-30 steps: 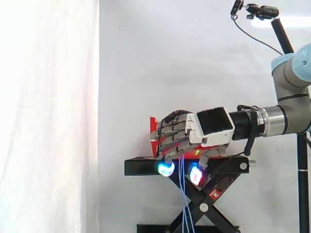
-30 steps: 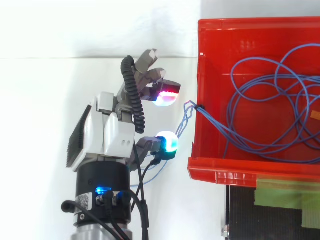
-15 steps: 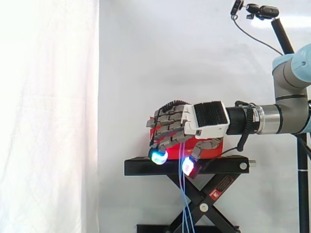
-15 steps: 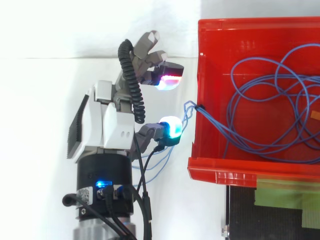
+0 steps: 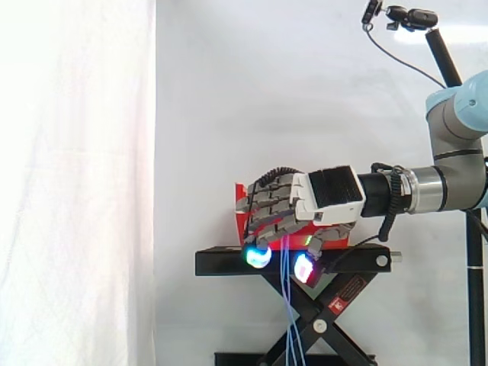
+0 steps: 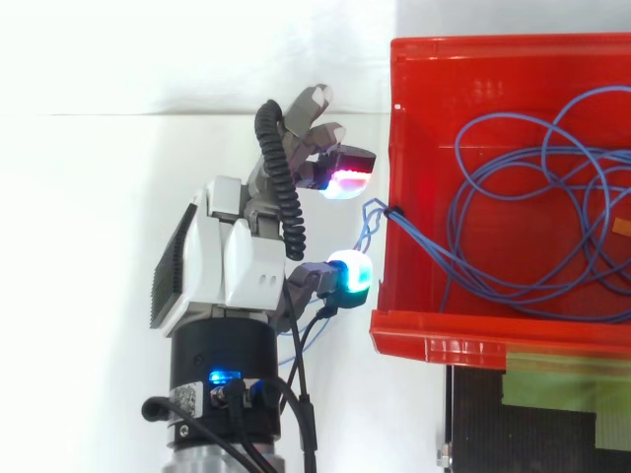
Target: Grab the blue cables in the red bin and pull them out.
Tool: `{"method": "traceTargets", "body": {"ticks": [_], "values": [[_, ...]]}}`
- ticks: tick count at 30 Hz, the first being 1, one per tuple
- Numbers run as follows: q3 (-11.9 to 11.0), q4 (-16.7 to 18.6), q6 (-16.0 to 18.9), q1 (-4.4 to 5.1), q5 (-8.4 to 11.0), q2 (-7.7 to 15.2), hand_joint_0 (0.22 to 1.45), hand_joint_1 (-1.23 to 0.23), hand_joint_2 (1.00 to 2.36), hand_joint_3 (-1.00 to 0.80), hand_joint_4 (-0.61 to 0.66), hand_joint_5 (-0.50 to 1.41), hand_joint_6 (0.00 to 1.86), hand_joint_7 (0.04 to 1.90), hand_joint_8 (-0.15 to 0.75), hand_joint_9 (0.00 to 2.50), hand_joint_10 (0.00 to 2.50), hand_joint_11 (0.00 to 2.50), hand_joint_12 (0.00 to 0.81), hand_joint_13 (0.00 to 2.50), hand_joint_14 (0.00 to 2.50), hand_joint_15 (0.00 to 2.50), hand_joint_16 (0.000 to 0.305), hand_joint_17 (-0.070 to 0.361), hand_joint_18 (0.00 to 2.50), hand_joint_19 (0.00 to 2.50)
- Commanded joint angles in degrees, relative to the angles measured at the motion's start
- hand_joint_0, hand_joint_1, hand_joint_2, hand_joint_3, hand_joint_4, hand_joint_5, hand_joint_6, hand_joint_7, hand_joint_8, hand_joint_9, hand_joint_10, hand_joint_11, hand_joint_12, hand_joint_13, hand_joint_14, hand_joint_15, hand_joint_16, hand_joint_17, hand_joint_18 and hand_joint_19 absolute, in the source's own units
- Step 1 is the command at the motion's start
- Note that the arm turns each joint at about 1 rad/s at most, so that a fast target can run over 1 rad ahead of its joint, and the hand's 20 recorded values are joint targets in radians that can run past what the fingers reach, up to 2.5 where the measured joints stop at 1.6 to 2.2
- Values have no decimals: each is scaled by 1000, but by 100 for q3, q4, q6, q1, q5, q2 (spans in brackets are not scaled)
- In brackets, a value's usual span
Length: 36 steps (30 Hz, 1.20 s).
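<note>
Hand shifted closer to red bin vs 0.5 s ago; in side view slightly lower and further right. Now just beside bin wall, at cable exit point. Grip state: cannot tell, hold on anything not confirmed. Blue cables mostly looped inside bin; few strands cross wall beside hand, hang down past black stand.

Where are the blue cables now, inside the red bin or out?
Mostly inside: the blue cables lie coiled in the red bin, while a few strands pass out at its wall and hang past the black stand.
</note>
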<state>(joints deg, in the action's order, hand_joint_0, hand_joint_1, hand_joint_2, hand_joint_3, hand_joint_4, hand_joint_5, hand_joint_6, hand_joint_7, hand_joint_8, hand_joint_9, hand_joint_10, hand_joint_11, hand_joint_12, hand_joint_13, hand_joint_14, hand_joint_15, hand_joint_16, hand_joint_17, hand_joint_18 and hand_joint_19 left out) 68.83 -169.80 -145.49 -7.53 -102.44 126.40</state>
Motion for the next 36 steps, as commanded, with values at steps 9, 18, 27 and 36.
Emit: {"method": "traceTargets", "body": {"ticks": [9, 18, 27, 36], "values": [[-1, 0, -63, -21, -4, -2, 786, -1026, 1000, -1000, 119, 816, 1, 802, 236, 656, 15, 453, 319, 454, 8, 213, 42, 95, 354, 244], [105, 158, -116, -21, -4, 7, 788, -1026, 1000, -1000, 121, 830, 1, 812, 238, 668, 15, 448, 319, 465, 8, 216, 42, 94, 372, 256], [263, 483, -116, -21, -4, 7, 789, -1024, 1000, -1000, 123, 838, 1, 818, 237, 673, 15, 455, 318, 471, 9, 221, 42, 94, 377, 266], [254, 509, -107, -21, 5, 7, 794, -1018, 1000, -1000, 122, 868, 39, 847, 240, 696, 15, 459, 317, 497, 9, 232, 42, 93, 398, 278]]}}
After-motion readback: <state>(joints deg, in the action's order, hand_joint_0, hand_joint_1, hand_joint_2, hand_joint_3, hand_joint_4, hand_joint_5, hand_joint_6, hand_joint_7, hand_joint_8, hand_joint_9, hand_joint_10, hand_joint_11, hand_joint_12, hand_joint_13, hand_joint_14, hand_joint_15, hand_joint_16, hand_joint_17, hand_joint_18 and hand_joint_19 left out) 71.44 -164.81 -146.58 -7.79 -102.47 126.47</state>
